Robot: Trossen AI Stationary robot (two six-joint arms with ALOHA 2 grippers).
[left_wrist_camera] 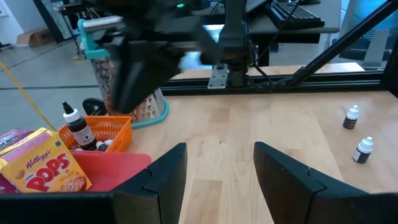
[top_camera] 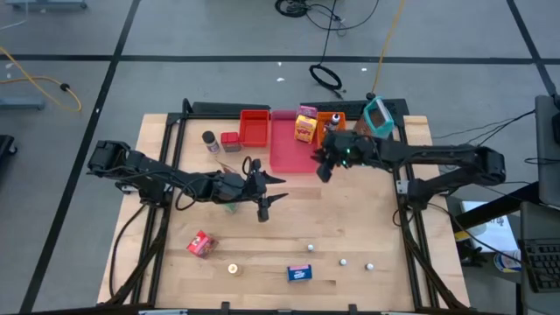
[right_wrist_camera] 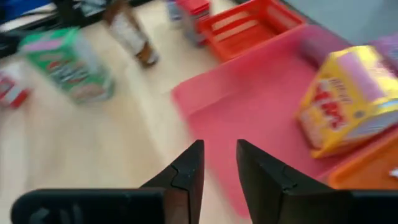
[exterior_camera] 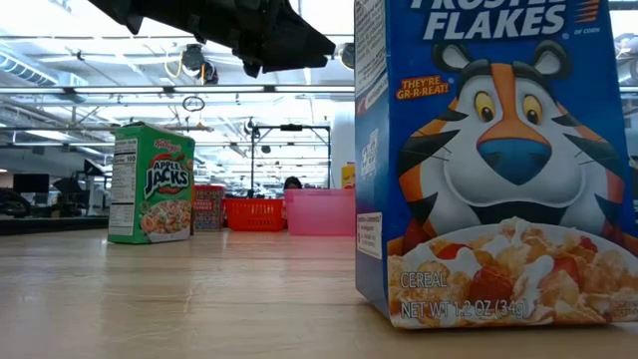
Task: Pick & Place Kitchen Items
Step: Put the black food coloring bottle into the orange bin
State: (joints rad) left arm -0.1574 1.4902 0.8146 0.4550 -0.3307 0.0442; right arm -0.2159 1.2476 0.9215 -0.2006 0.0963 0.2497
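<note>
Right gripper (top_camera: 322, 168) hovers at the near edge of the flat pink plastic tray (top_camera: 287, 150), fingers (right_wrist_camera: 186, 171) a narrow gap apart, nothing between them. Yellow Corn Pops cereal box (top_camera: 304, 128) lies on that tray, beyond the jaws, clear of them. Left gripper (top_camera: 268, 194) mid-table, jaws apart, empty; green Apple Jacks box (right_wrist_camera: 71, 62) just beside it. Blue Frosted Flakes box (top_camera: 299, 273) near front edge.

The robot has 2 slim black jointed arms trailing black cables, the left black two-finger gripper (top_camera: 267, 191) ending in flat, angular matte fingers (left_wrist_camera: 160, 180), the right black two-finger gripper (top_camera: 322, 166) showing a small green light near its wrist.
</note>
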